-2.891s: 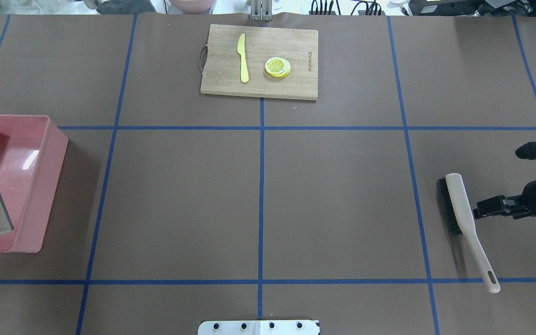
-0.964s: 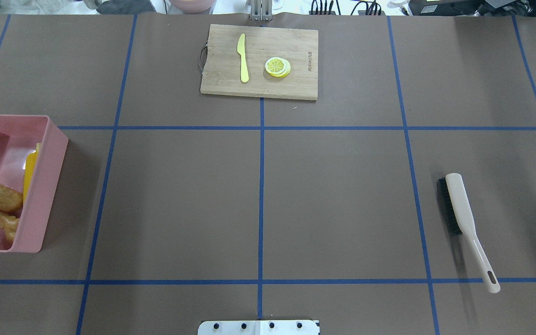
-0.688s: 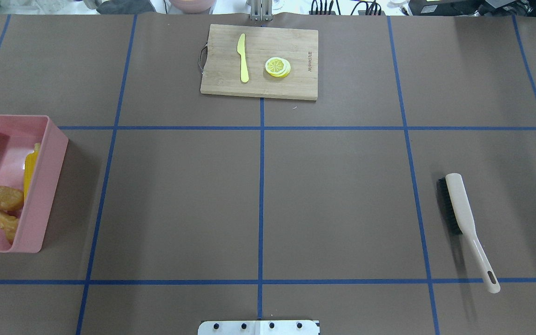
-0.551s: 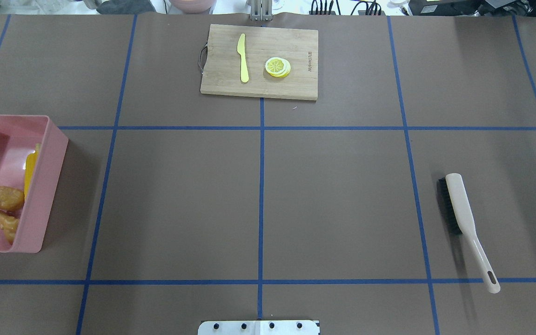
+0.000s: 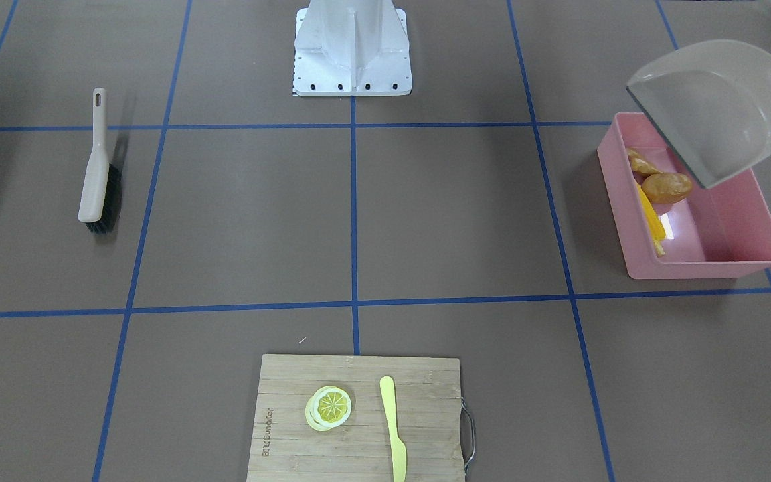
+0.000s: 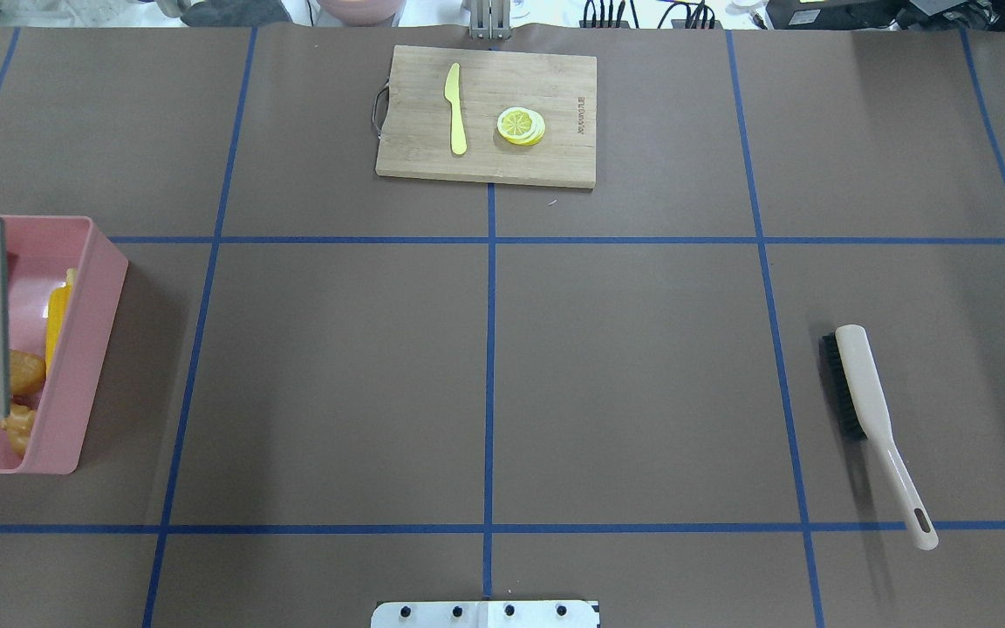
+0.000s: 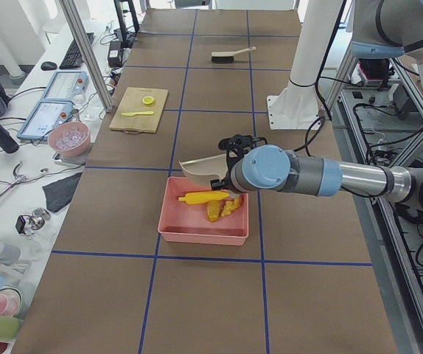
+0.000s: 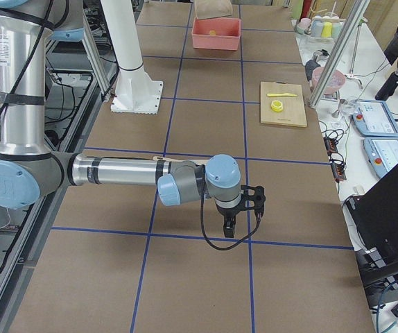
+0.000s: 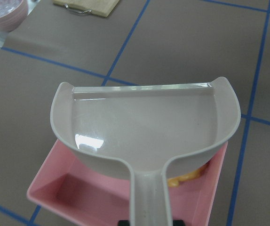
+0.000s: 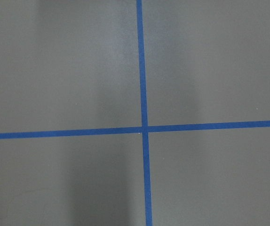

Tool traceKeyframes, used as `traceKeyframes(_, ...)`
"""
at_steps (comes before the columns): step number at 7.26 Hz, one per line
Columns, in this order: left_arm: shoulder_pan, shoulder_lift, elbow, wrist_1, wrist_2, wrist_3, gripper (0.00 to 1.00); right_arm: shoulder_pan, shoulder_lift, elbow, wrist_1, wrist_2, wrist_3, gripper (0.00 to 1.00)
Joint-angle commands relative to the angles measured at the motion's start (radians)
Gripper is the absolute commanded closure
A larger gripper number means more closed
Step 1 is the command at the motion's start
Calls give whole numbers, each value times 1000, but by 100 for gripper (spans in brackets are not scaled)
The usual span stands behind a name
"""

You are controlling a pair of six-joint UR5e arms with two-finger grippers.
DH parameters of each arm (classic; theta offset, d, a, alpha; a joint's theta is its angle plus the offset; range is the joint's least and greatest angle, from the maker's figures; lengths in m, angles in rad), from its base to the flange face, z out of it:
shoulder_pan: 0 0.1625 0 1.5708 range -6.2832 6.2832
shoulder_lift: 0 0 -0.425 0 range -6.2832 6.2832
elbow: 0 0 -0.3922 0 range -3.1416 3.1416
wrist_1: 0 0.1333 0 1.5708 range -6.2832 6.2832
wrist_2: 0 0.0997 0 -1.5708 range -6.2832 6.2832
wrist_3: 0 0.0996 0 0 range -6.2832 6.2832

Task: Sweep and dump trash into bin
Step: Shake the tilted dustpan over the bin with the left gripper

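Observation:
The pink bin (image 5: 727,265) stands at the table's left end and also shows in the overhead view (image 6: 88,349). In it lie the yellow corn cob (image 5: 651,218), the brown potato (image 5: 668,187) and the tan ginger root (image 5: 639,163). My left gripper (image 9: 149,222) is shut on the handle of the beige dustpan (image 9: 139,127). It holds the empty pan (image 5: 713,114) tipped in the air above the bin's near end. My right gripper (image 8: 244,210) hangs above bare table, open.
A beige brush (image 6: 862,394) lies on the table's right side. A wooden cutting board (image 6: 555,87) at the far middle carries a pale yellow knife (image 6: 454,109) and a lemon slice (image 6: 520,125). The robot base plate (image 5: 352,73) is at the near middle.
Earlier the tipped dustpan held the corn over the bin and the right gripper was by the brush. Now all trash lies in the bin, the pan has moved back over it, and the right arm has withdrawn.

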Motion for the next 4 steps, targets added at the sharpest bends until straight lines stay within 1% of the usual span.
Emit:
traceKeyframes(1, 247, -70, 11, -101, -20, -4, 100, -1, 9, -13, -11, 0, -67, 0)
traceKeyframes(2, 312, -142, 40, -107, -18, -4, 100, -4, 23, -18, -26, 0, -62, 0)
traceKeyframes(3, 392, -231, 70, -116, -17, -4, 100, -4, 64, -16, -108, 4, -64, 0)
traceKeyframes(4, 441, -325, 106, -109, -7, -5, 100, -4, 86, -12, -168, 7, -62, 0)
